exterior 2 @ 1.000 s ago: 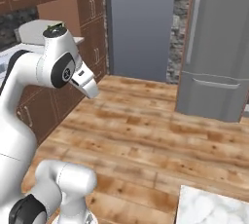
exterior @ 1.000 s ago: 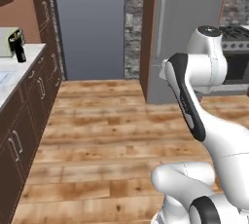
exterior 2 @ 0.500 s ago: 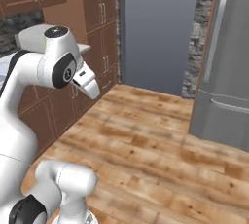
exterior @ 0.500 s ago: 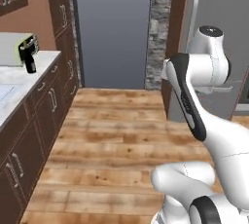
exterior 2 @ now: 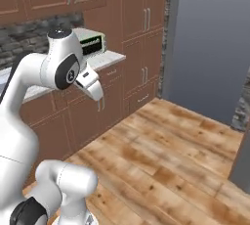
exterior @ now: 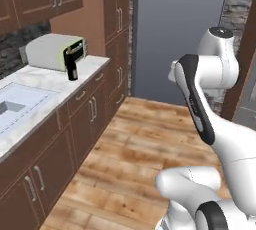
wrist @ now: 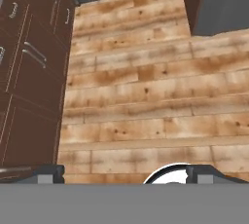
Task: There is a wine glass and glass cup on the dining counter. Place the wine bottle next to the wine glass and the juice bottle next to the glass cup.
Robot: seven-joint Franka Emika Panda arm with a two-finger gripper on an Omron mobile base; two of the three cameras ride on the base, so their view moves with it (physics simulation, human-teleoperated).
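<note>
The plank floor (wrist: 146,86) lies under the jaws (wrist: 124,173), with dark brown cabinet fronts (wrist: 29,67) off to one side of them in the hand view. The marble worktop (exterior: 45,81) on those cabinets, with a sunken sink (exterior: 12,105) and a pale toaster oven (exterior: 52,50) on it, sits well apart from the jaws and off to the arm's left. The wine bottle (exterior: 73,65), dark with a slim neck, stands upright on that worktop just in front of the toaster oven, far beyond the jaws' reach.

The jaws are spread wide with nothing between the fingertips (wrist: 48,173), and they point down at bare floor.

By my reading this is the approach stage: the base is closing on the worktop to fetch the wine bottle. The next move calls for stopping near the cabinets, then swinging the arm leftward so the spread jaws come level with the bottle's body.
</note>
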